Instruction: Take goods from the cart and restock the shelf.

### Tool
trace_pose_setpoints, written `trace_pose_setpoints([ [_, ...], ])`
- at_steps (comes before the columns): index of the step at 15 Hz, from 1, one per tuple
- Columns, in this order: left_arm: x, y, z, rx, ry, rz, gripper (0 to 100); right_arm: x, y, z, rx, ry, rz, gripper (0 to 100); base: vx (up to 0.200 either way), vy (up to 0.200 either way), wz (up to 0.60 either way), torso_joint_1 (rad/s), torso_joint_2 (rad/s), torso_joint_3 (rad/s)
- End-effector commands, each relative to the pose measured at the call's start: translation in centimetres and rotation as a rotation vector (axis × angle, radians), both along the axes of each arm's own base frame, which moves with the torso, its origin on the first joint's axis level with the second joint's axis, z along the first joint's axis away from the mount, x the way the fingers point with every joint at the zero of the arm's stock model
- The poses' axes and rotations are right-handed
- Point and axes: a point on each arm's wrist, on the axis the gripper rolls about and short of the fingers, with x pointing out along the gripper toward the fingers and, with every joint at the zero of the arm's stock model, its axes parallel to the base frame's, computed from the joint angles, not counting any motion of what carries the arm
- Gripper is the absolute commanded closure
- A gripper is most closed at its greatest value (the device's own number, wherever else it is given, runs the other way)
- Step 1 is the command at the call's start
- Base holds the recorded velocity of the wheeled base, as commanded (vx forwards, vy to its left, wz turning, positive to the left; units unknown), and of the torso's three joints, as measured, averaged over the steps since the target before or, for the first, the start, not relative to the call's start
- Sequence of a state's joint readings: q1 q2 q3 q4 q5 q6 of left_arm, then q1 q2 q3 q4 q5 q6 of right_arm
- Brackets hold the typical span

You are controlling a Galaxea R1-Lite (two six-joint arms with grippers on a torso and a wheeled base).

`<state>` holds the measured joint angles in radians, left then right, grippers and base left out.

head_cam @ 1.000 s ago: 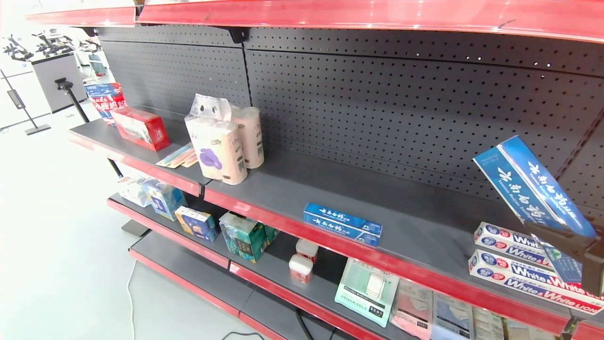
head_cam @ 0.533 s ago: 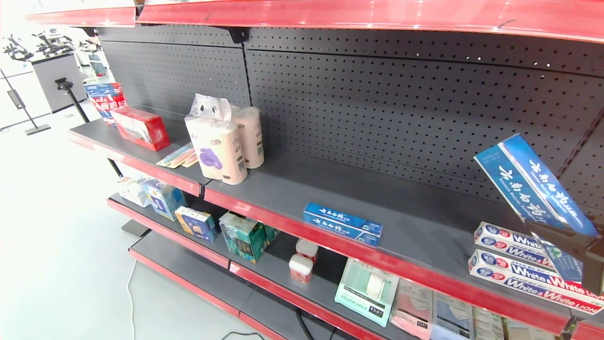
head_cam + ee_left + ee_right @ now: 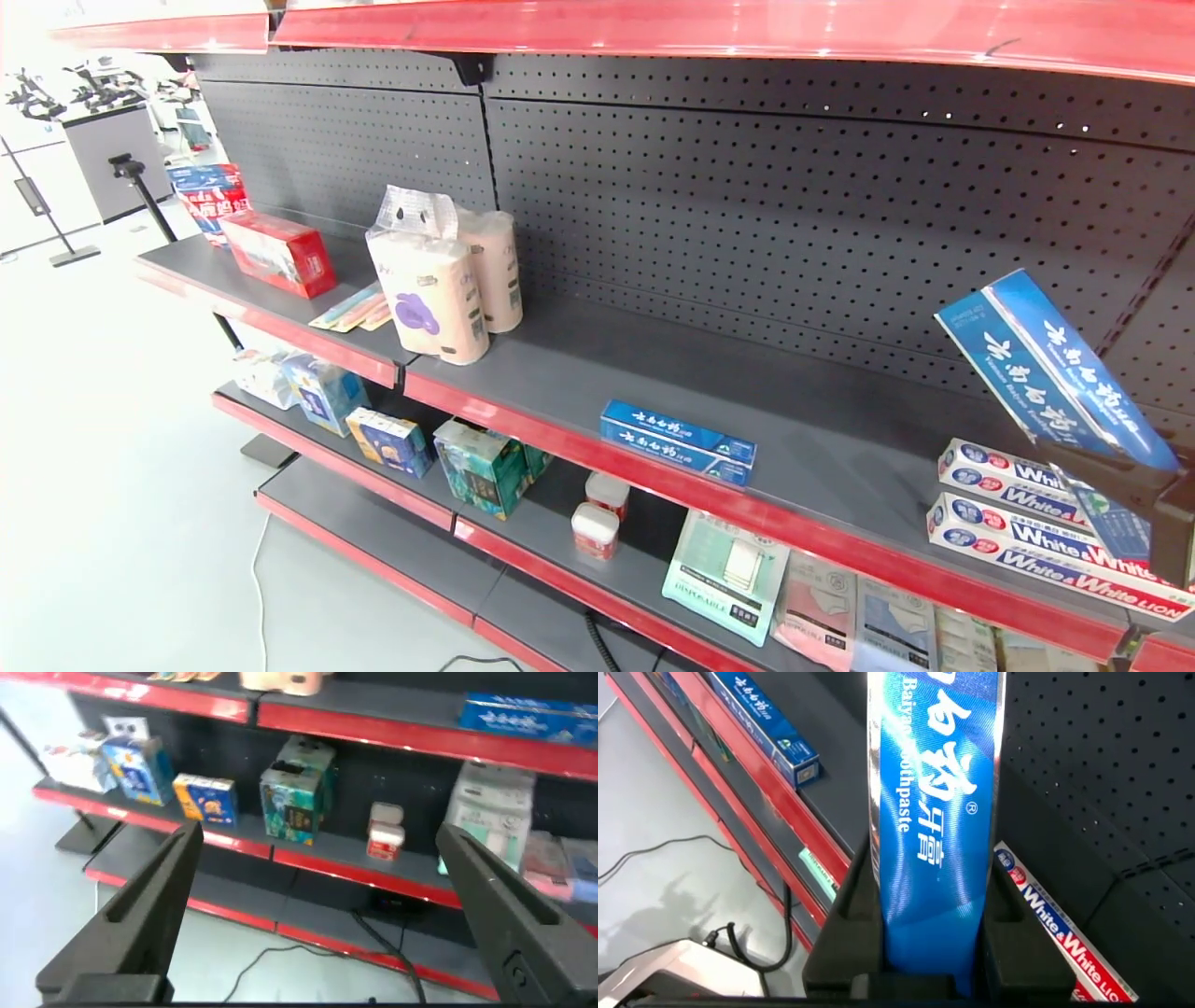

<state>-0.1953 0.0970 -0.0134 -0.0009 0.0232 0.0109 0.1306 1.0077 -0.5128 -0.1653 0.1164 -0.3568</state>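
right claw [image 3: 926,910] clamped on low end of blue toothpaste box [image 3: 1055,369] | box tilted over shelf [image 3: 822,439], above the white toothpaste boxes [image 3: 1013,485] | left claw [image 3: 318,896] open, empty | my worry: end-grip lets it swing and clip those boxes on the way down

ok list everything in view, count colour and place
held toothpaste box: 1, blue, above the middle shelf's right end
lying toothpaste box: 1, blue, middle shelf front edge
white toothpaste boxes: 2, white, red and blue, middle shelf right end
tissue roll packs: 2, cream, middle shelf, upright
red box: 1, red, middle shelf left part
small jars: 2, white and red, lower shelf
green boxes: count unclear, teal, lower shelf left of jars
mint pack: 1, pale green, lower shelf
shelf unit: 1, grey with red edges
right hand: black, shut on held box
left hand: black, open, before the lower shelf
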Motion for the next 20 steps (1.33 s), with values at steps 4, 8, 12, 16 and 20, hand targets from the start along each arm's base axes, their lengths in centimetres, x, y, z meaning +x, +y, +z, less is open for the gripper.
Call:
trace_pose_setpoints([
  [4, 0.3, -0.4, -0.3, -0.004, 0.056, 0.311, 0, 0.0, 0.0, 0.1, 0.002, -0.006, -0.002, 100, 0.000, 0.000, 0.00, 0.000, 0.00, 0.000],
  [8, 0.0, -0.5, -0.4, -0.018, 0.011, 0.275, 0, 2.7, 0.6, 0.7, -0.011, -0.001, 0.017, 100, 0.000, 0.000, 0.00, 0.000, 0.00, 0.000],
  [12, -0.3, -0.4, -0.5, -0.022, -0.032, 0.166, 0, 6.0, 2.8, 0.4, -0.007, -0.008, 0.109, 100, 0.000, 0.000, 0.00, 0.000, 0.00, 0.000],
  [16, -0.4, -0.3, -0.5, -0.037, -0.038, 0.256, 0, 9.6, 5.0, -1.3, -0.031, 0.085, 0.201, 100, 0.000, 0.000, 0.00, 0.000, 0.00, 0.000],
  [20, -0.4, -0.3, -0.5, -0.034, -0.041, 0.252, 0, 13.5, 6.4, -2.2, -0.031, 0.110, 0.228, 100, 0.000, 0.000, 0.00, 0.000, 0.00, 0.000],
])
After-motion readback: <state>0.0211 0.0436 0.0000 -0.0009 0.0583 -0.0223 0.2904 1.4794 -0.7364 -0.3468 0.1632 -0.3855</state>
